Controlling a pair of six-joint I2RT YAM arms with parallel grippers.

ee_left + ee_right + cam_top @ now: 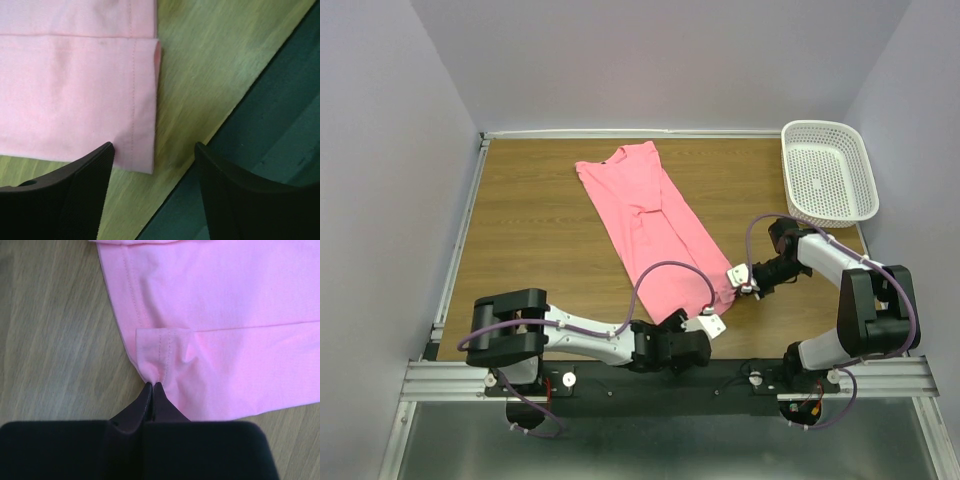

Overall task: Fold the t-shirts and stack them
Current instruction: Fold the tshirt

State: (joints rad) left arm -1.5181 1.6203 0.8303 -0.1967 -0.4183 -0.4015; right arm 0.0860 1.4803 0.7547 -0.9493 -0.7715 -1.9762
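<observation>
One salmon-pink t-shirt [650, 215] lies folded into a long strip, running diagonally from the table's far middle towards the near right. My right gripper [735, 283] is at the strip's near hem. In the right wrist view its jaws [154, 386] are shut on a pinched fold of the t-shirt [225, 300] at the stitched hem. My left gripper [705, 320] is at the hem's other near corner. It is open [155, 167], with the corner of the t-shirt [75, 90] lying flat between its fingers, closer to the left finger [80, 190].
A white perforated basket [820, 125] stands at the far right corner of the wooden table [540, 230]. The dark mounting rail [270, 115] runs along the table's near edge, just beside the left gripper. Lilac walls enclose the table.
</observation>
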